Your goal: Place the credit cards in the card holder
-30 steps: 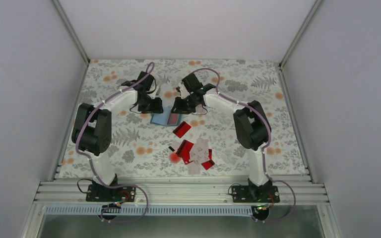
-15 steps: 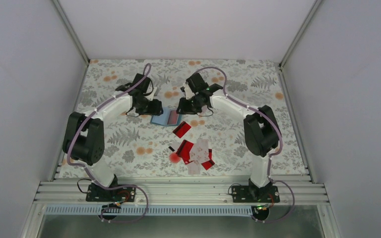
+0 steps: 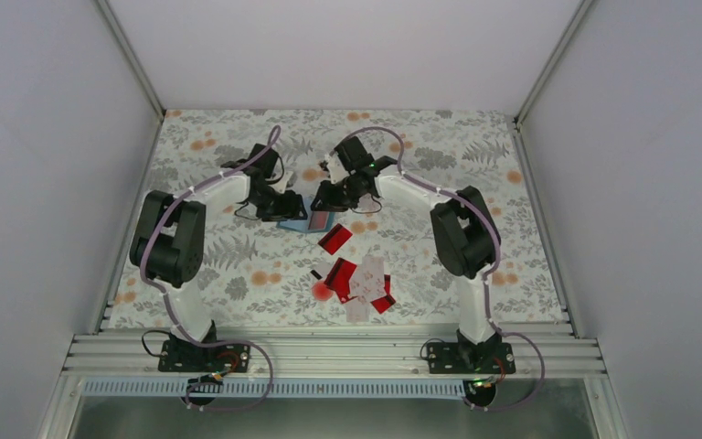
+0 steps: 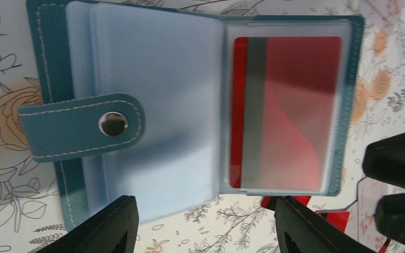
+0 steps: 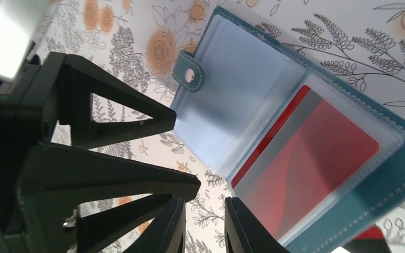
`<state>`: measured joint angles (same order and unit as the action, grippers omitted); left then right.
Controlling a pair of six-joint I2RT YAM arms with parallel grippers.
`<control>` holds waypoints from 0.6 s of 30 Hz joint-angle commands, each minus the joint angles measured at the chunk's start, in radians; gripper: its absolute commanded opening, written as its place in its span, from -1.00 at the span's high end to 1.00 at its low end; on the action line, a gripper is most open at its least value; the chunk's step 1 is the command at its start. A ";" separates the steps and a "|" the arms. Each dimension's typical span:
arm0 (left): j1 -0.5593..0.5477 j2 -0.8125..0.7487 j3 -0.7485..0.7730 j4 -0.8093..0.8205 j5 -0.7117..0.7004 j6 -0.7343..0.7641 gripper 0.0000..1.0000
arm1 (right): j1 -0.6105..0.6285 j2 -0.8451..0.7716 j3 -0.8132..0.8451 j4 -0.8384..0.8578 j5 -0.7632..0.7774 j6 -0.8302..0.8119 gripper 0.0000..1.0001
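Note:
The teal card holder [image 3: 318, 223] lies open on the floral table. In the left wrist view the holder [image 4: 52, 63] shows clear sleeves and a snap strap; a red card [image 4: 290, 105] sits in its right sleeve. The same card shows in the right wrist view [image 5: 316, 158]. My left gripper [image 3: 292, 213] hovers over the holder's near edge, open and empty [image 4: 203, 232]. My right gripper [image 3: 325, 196] is just beyond the holder, its jaws a narrow gap apart with nothing between them [image 5: 204, 226]. Loose red and white cards [image 3: 362, 279] lie nearer the front, and one red card [image 3: 335, 239] lies just below the holder.
A small round red blob [image 3: 321, 291] and a tiny black piece [image 3: 315, 273] lie left of the card pile. The two grippers' fingers are close together over the holder; the left gripper's fingers [image 5: 111, 116] fill the left of the right wrist view.
My left gripper has moved slightly toward the front, over the holder's left part, now covering it. My right gripper has shifted slightly left. The loose cards have not moved.

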<state>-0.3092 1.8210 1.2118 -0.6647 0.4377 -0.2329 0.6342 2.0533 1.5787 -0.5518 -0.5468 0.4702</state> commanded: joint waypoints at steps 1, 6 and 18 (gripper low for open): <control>0.016 0.024 0.030 0.015 0.012 -0.012 -0.32 | 0.013 0.062 0.045 0.034 -0.050 0.006 0.61; 0.018 0.046 0.043 0.006 0.013 0.001 -0.32 | 0.011 0.103 0.046 0.037 -0.052 -0.004 0.63; 0.017 0.082 0.068 -0.015 -0.023 0.014 -0.33 | -0.005 0.145 -0.031 0.012 0.013 -0.047 0.67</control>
<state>-0.2943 1.8740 1.2663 -0.6704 0.4271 -0.2321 0.6334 2.1834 1.5745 -0.5385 -0.5552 0.4473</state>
